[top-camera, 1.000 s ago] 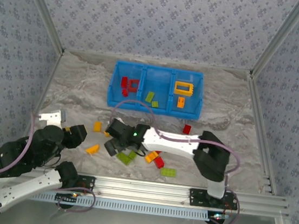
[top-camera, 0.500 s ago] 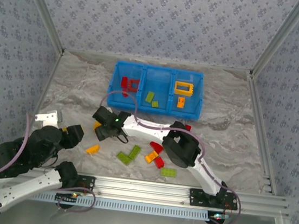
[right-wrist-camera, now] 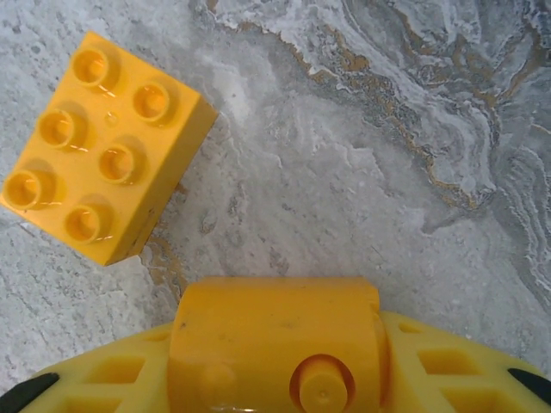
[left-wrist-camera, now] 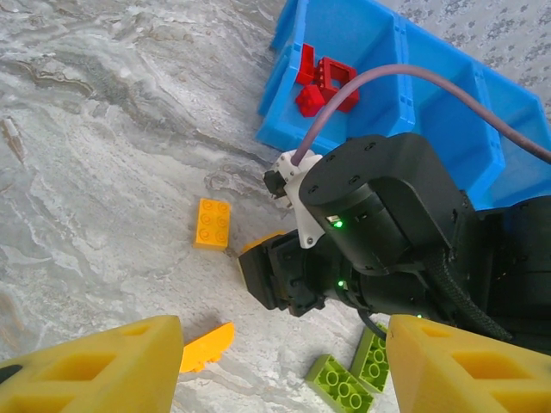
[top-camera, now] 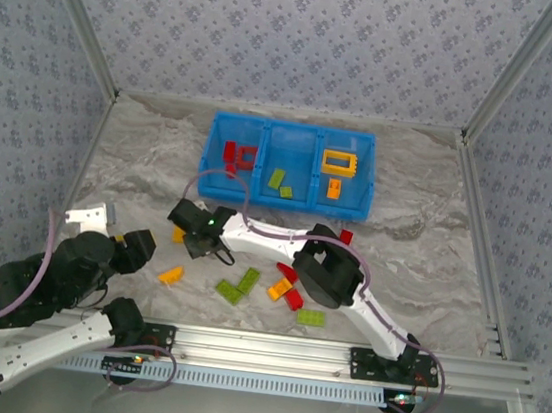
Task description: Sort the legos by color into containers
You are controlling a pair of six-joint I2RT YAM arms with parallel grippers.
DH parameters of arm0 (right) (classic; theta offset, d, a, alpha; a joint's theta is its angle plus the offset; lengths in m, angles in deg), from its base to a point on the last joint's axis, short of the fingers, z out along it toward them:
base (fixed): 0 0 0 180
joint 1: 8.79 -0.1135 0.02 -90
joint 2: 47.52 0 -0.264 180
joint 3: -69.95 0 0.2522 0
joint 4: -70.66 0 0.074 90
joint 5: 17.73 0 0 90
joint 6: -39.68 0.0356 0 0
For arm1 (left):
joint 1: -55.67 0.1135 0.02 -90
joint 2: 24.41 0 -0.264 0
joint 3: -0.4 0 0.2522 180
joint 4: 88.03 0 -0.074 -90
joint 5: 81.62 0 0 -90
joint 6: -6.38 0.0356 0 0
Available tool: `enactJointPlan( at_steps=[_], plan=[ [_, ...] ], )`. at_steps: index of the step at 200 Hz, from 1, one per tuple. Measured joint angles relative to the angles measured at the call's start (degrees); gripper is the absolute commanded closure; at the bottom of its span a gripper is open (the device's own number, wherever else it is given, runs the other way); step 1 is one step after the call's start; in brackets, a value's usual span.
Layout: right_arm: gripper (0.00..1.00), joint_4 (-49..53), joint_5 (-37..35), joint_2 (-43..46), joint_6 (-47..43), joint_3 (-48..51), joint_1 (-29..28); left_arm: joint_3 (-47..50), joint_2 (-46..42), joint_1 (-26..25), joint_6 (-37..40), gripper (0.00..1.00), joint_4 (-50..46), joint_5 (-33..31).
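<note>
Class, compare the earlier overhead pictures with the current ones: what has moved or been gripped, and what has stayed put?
The right gripper swung left from over the green bricks and closed around a small orange brick, beside the six-stud orange brick. The left gripper stayed open and parked. The blue tray and the green bricks did not shift.

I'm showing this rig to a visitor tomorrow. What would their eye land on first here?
The bright blue tray at the far centre, holding red, green and orange bricks by compartment. Then the right gripper, stretched left across the loose bricks, with an orange brick between its fingers on the marble table.
</note>
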Motion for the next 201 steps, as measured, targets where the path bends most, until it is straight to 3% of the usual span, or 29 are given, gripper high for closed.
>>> enactJointPlan(
  at_steps=[36, 69, 90, 114, 152, 201],
  plan=[
    [0.56, -0.1, -1.9, 9.1, 0.0, 9.8, 0.1, -3.0, 6.3, 0.0, 3.5, 0.35, 3.1, 3.7],
    [0.57, 0.1, -4.6, 27.6, 0.5, 20.2, 2.9, -7.0, 18.3, 0.0, 8.6, 0.35, 11.9, 9.6],
    [0.57, 0.1, -6.3, 39.1, 0.5, 24.9, 8.5, -7.1, 25.0, 0.0, 10.9, 0.36, 18.6, 13.6],
    [0.56, 0.7, -7.8, 47.5, 0.4, 29.9, 19.2, -7.5, 32.9, -1.3, 12.4, 0.36, 26.8, 16.7],
    [0.57, 2.9, -8.1, 45.5, 0.1, 32.0, 33.9, -9.5, 43.5, -5.2, 13.8, 0.36, 34.9, 18.6],
    [0.57, 6.3, -9.6, 31.0, -3.5, 23.8, 40.3, -12.5, 48.0, -7.9, 14.5, 0.36, 38.5, 18.8]
  ],
)
